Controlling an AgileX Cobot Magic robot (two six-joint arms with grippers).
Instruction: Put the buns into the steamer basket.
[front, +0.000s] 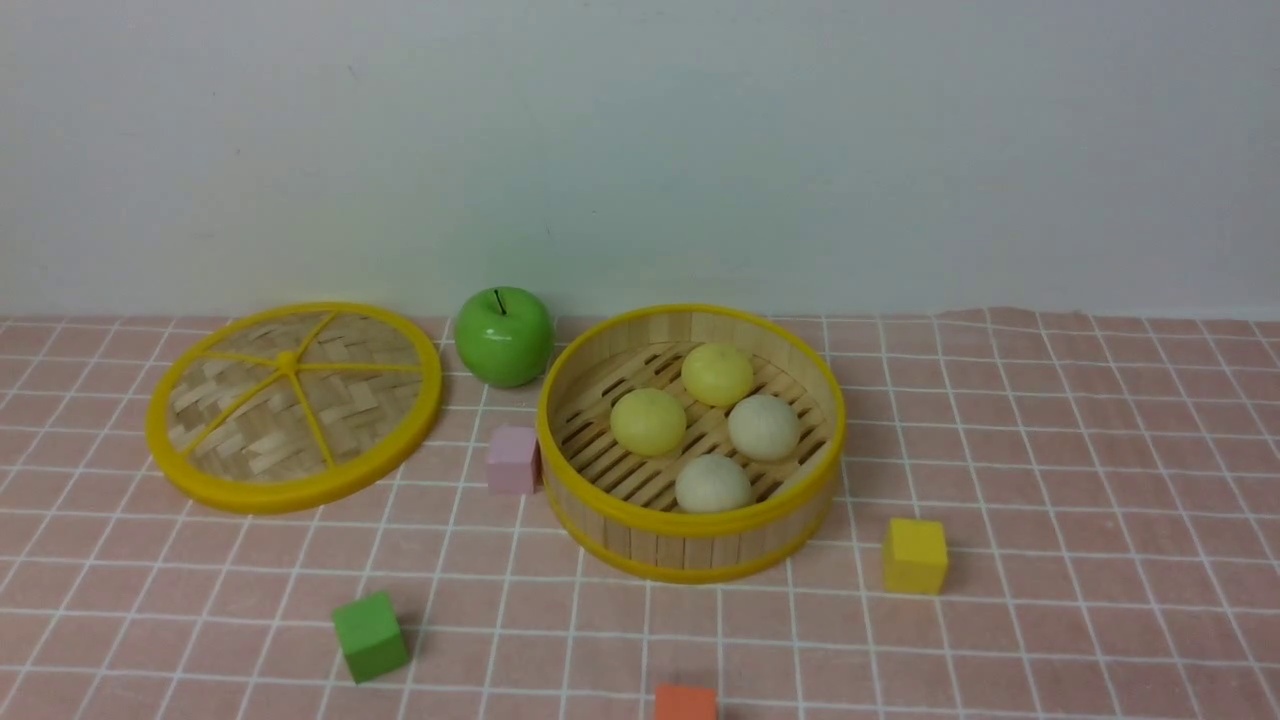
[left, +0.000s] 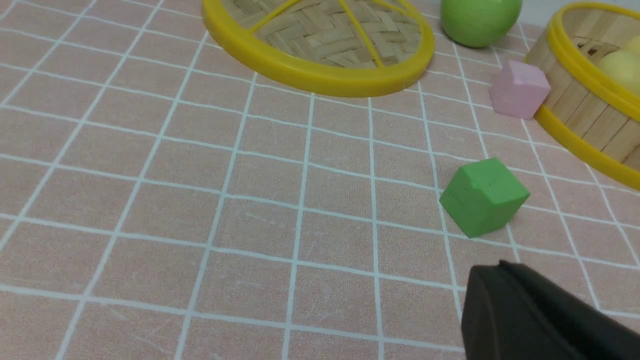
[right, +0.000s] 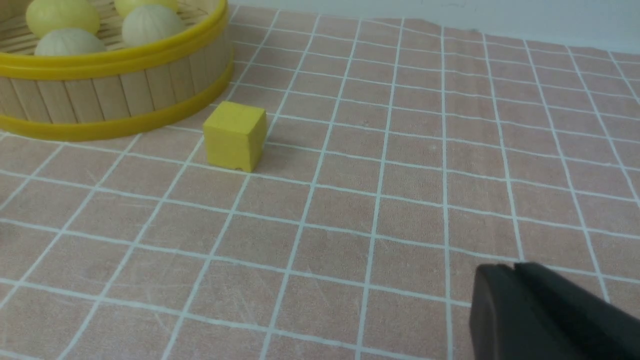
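Steamer basket (front: 690, 545) upright mid-table, opening up, round with no long axis, all four buns (front: 712, 428) on its slat floor; pink cube (front: 513, 459) touches its left wall, yellow cube (front: 914, 555) near its right, cloth beyond open; left gripper (left: 505, 300) and right gripper (right: 515, 302) both pinched together, holding nothing.

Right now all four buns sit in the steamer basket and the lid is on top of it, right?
Not quite. All four buns sit in the steamer basket, but the lid lies flat on the table to its left, as the front view shows.
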